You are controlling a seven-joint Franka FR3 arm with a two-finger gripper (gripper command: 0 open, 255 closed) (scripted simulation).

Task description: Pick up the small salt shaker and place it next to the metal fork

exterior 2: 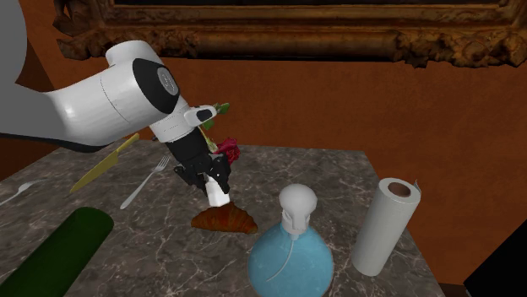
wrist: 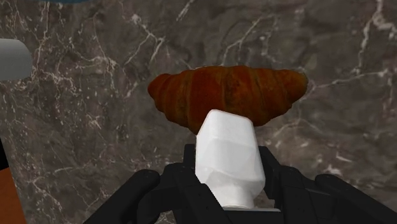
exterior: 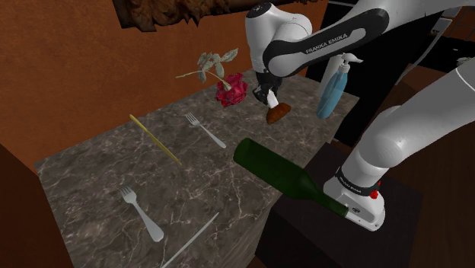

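My black gripper (wrist: 229,170) is shut on a small white salt shaker (wrist: 229,156), clasping it from both sides. The shaker (exterior 2: 219,196) hangs low over the marble table (exterior 2: 338,181), right beside a brown croissant (exterior 2: 224,220). In the shoulder view the gripper (exterior: 268,96) and shaker (exterior: 272,100) are at the table's far end, by the croissant (exterior: 279,113). A grey fork (exterior: 205,129) lies to the shoulder view's left of them. The same fork (exterior 2: 145,184) appears in the second exterior view. A second grey fork (exterior: 141,213) lies near the front.
A dark green bottle (exterior: 285,173) lies on its side at the table's edge near the stand. A blue spray bottle (exterior 2: 287,253) and a paper towel roll (exterior 2: 384,224) stand close by. A red rose (exterior: 228,90), a yellow knife (exterior: 154,139) and a grey knife (exterior: 190,240) also lie on the marble.
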